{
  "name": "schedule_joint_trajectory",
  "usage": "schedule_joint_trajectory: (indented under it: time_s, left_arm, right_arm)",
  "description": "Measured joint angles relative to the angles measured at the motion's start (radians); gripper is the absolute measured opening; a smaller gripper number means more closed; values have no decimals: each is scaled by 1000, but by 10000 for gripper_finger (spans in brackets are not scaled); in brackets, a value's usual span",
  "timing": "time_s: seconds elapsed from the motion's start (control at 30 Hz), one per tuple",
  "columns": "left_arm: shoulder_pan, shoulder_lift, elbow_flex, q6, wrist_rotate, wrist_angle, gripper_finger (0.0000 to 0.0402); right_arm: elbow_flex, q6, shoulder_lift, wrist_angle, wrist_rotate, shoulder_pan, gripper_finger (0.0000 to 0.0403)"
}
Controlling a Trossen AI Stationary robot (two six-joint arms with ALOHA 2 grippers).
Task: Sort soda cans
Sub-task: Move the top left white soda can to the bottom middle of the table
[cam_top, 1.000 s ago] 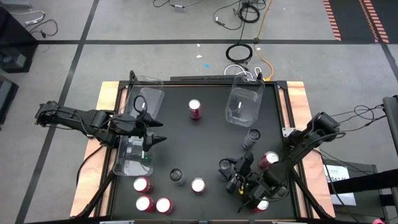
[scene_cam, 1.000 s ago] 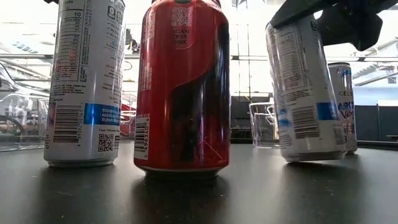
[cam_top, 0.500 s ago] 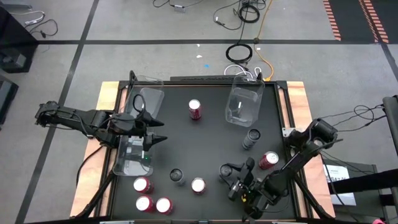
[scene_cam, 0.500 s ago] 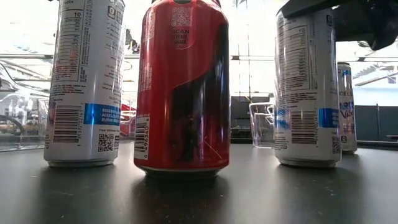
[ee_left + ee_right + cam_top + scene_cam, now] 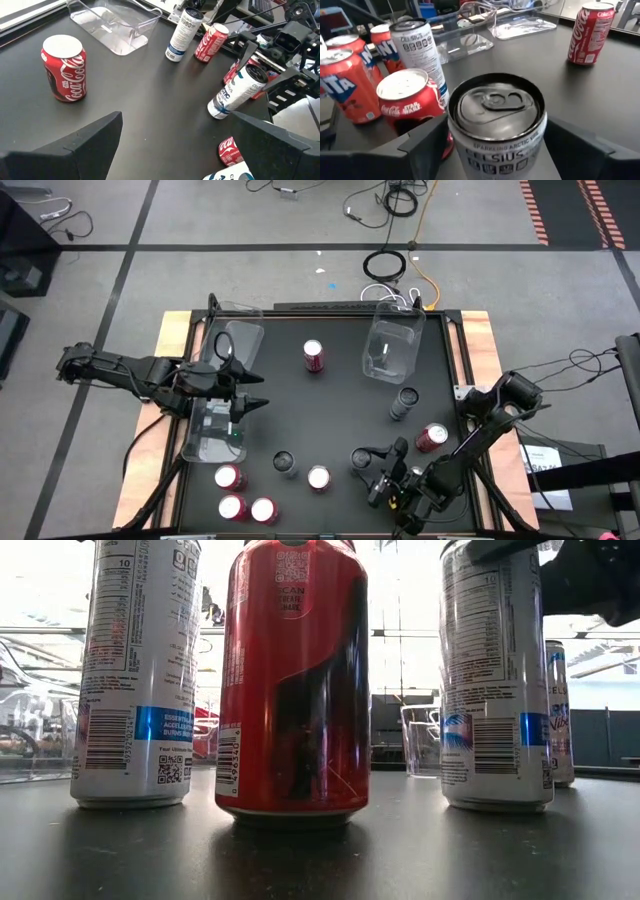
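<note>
My right gripper is at the near right of the black desk, its jaws parted around the silver, dark-topped tall soda can standing there; if I pull back crooked, a jaw could knock it into the red cola can just beside it. Farther off, my left gripper hangs with jaws spread over the two clear plastic bins on the left, whose contents I cannot make out, and the square clear plastic bin at the far right looks empty.
</note>
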Motion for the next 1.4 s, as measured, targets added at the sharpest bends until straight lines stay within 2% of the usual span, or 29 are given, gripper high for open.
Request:
schedule_joint_trajectory:
  time_s: [0.17,0.37,0.67,1.13,1.4]
  left_arm:
    - [0,0,0,10,0,0,373]
    - [0,0,0,105,-1,0,373]
    - [0,0,0,107,-4,0,374]
    - [0,0,0,107,-8,0,373]
    - [0,0,0,115,-8,0,374]
  right_arm:
    - [0,28,0,-1,8,-1,309]
    - [0,-3,0,-3,-8,-1,310]
    - [0,-6,-1,-7,-7,-1,312]
    - [0,-6,-3,-6,-6,2,379]
    - [0,-29,-84,-7,-7,14,384]
